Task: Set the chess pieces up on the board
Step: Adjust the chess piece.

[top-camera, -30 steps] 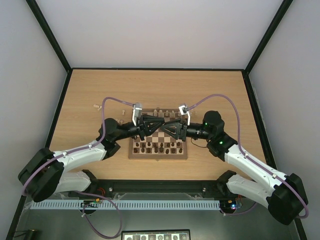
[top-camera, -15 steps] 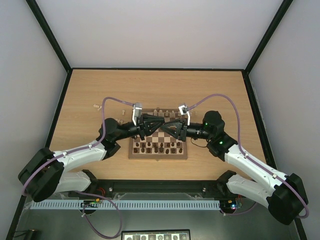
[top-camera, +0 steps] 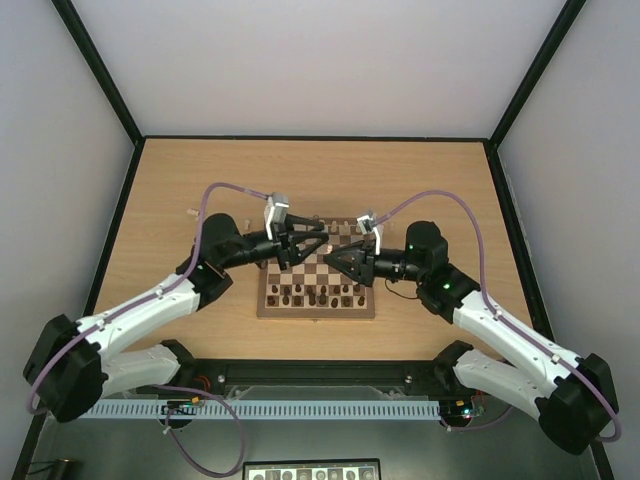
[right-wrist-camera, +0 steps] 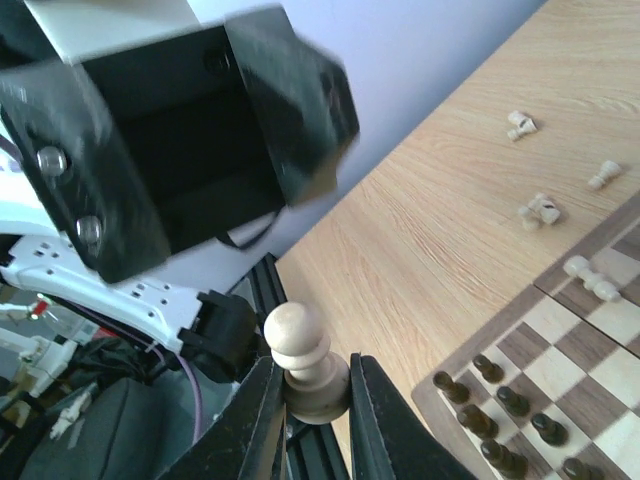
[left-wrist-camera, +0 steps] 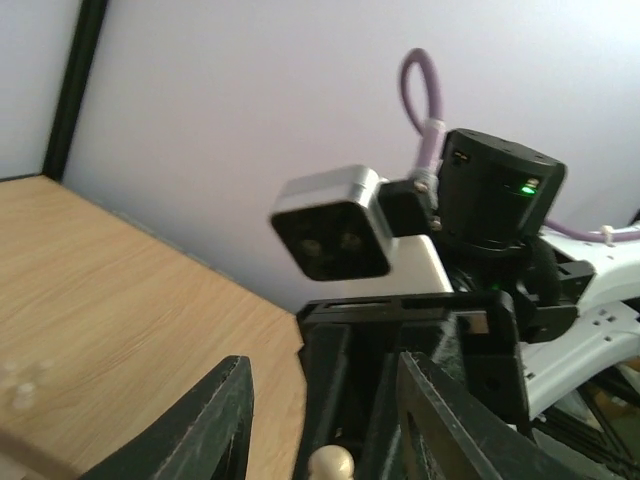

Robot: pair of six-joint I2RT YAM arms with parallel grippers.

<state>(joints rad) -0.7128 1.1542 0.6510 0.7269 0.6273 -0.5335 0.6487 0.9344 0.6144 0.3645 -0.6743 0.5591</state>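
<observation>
A pale cream pawn [right-wrist-camera: 305, 365] is clamped at its base by my right gripper [right-wrist-camera: 310, 400], head pointing up. My left gripper [left-wrist-camera: 322, 362] faces it with its jaws apart; the pawn's head [left-wrist-camera: 332, 465] shows low between them, untouched. In the top view both grippers, left [top-camera: 320, 242] and right [top-camera: 334, 257], meet tip to tip above the far half of the board [top-camera: 317, 312]. Dark chessmen [right-wrist-camera: 510, 410] stand in rows on the board's [right-wrist-camera: 590, 340] near side. One pale piece [right-wrist-camera: 592, 277] lies on its side on the board.
Loose pale pieces lie on the table beyond the board's left edge [right-wrist-camera: 540, 210], [right-wrist-camera: 519, 124], [right-wrist-camera: 603, 174]. Another lies farther left [top-camera: 189, 212]. Black frame rails edge the table [top-camera: 110, 230]. A purple cable [top-camera: 440, 197] loops over each arm.
My left gripper has opened off the pawn and its arm has shifted only slightly. My right gripper shut on the pawn and stays put.
</observation>
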